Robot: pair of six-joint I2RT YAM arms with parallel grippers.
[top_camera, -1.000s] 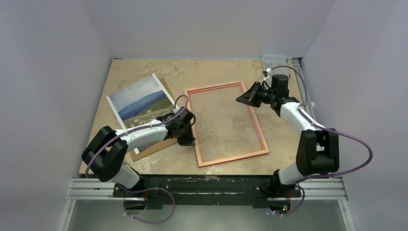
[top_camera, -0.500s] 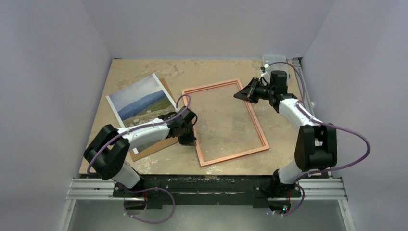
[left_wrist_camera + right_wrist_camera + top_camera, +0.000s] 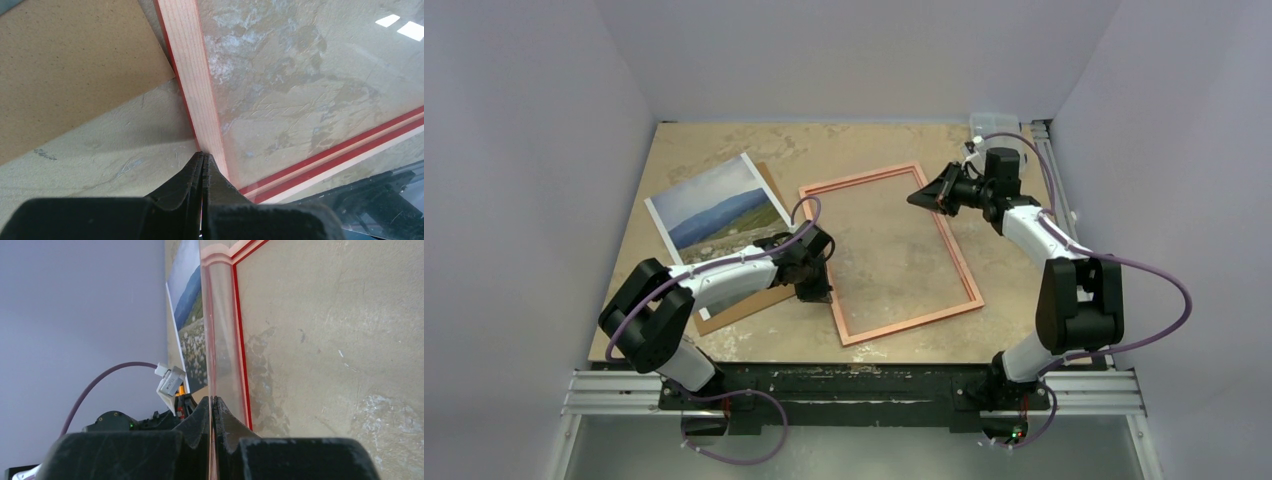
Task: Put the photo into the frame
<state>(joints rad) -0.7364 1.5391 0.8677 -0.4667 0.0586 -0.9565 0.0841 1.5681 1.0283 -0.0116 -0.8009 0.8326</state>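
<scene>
At the left of the desk (image 3: 864,140), near its left edge, the photo (image 3: 714,212) lies face up on a brown backing board (image 3: 742,305). Neither gripper touches it. It is not yet in the frame (image 3: 914,322).

The left gripper (image 3: 816,290) stands at the frame's left rail, close to the near-left corner. Its jaws are fully closed. In the left wrist view the tips meet at the outer edge of the rail. We cannot tell whether they pinch a lip of the frame or only press against it.

The frame lies in the middle of the desk, copper-brown back up, skewed to the desk edges. The desk surface shows through the clear pane (image 3: 894,250). The frame's far-left corner lies just beside the backing board.

The right gripper (image 3: 921,197) is at the frame's far-right corner. Its jaws are closed on the edge of the clear pane, raised well above the frame; in the right wrist view the edge runs straight in between the fingers.

We judge the step in hand to be lifting the clear pane off the frame while the left gripper steadies the frame. The insertion itself has not begun.

The next move calls for the following:
- Release the frame without disturbing it.
- Lift one edge of the photo off the board. The paper is thin and lies flat, so a clean pinch is likely to be difficult.
- Turn the photo face down and seat it squarely inside the rails.
</scene>
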